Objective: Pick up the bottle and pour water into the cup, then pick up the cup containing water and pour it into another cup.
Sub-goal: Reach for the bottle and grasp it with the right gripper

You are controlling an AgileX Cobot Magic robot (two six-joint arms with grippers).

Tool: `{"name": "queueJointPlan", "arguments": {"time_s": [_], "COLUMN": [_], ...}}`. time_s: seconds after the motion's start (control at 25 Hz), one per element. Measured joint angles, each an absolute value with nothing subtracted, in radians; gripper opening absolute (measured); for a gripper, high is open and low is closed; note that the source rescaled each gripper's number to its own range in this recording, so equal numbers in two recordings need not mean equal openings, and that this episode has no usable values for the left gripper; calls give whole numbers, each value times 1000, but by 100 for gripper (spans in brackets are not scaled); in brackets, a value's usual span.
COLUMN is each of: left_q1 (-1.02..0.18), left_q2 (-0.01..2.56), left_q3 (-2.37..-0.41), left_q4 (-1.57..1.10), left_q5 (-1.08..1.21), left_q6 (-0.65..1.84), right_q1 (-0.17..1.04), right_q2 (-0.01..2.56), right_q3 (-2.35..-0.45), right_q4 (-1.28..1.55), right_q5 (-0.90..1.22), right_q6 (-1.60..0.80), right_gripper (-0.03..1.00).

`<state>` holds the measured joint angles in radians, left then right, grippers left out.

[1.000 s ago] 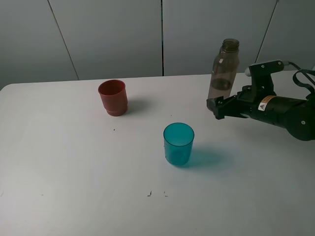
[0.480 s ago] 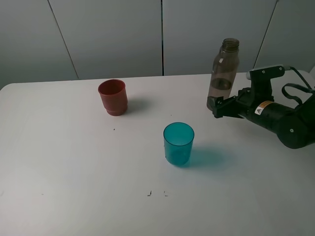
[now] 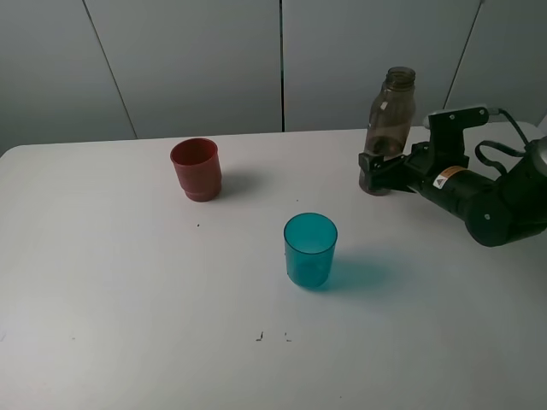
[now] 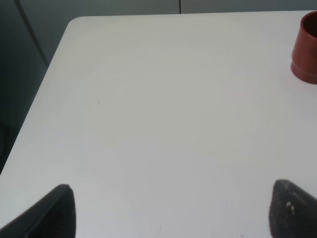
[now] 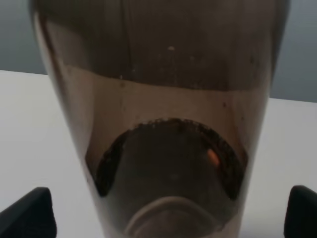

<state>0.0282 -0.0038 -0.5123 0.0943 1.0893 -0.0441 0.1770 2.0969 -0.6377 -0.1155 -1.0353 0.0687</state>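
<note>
The white counter [image 3: 111,282] carries three things, well apart from one another, with grey wall panels [image 3: 197,60] behind. The red-brown cup [image 3: 196,169] stands at the far left, the teal cup [image 3: 309,249] near the middle, and the bottle [image 3: 391,128] at the far right. A few dark specks [image 3: 261,336] lie on the near part of the counter. Nothing stands between the bottle and the teal cup.

The right tool [image 3: 374,173] sits low at the bottle's base, reaching in from the right. Its jaws are spread, one on either side of the bottle. In the right wrist view strips of bare counter show between each fingertip [image 5: 27,213] and the bottle's wall, so they are not pressing on it. The left tool [image 4: 176,213] shows only in its own wrist view, as two dark tips wide apart over bare counter with nothing between them.

The tool's arm covers part of the bottle's foot in the high view. The red-brown cup is cut off at the picture's edge in the left wrist view. How much water the bottle holds is hard to make out through its smoky plastic (a change of tint shows partway up).

The bottle stands upright, long axis vertical, its open neck pointing up. Both cups stand mouth up.
</note>
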Motion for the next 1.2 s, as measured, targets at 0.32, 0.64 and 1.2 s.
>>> {"name": "queueJointPlan", "arguments": {"time_s": [0.32,0.64,1.2], "left_q1": [28,28,28], "left_q2": [-4,-4,-4], "left_q3": [-512,-512,-512], "left_q4": [94,94,94], "left_q5": [1089,1089,1089], "left_q6": [-44,-44,-44], "right_q1": [177,177,177], "right_q2": [2135,2170,2180], "right_q3": [-703,-747,-776], "right_q4": [-115,-119,-112], "right_q5": [-1035,-1035,-1035], "right_q6": [67,67,69], "right_gripper": [100,100,100]}}
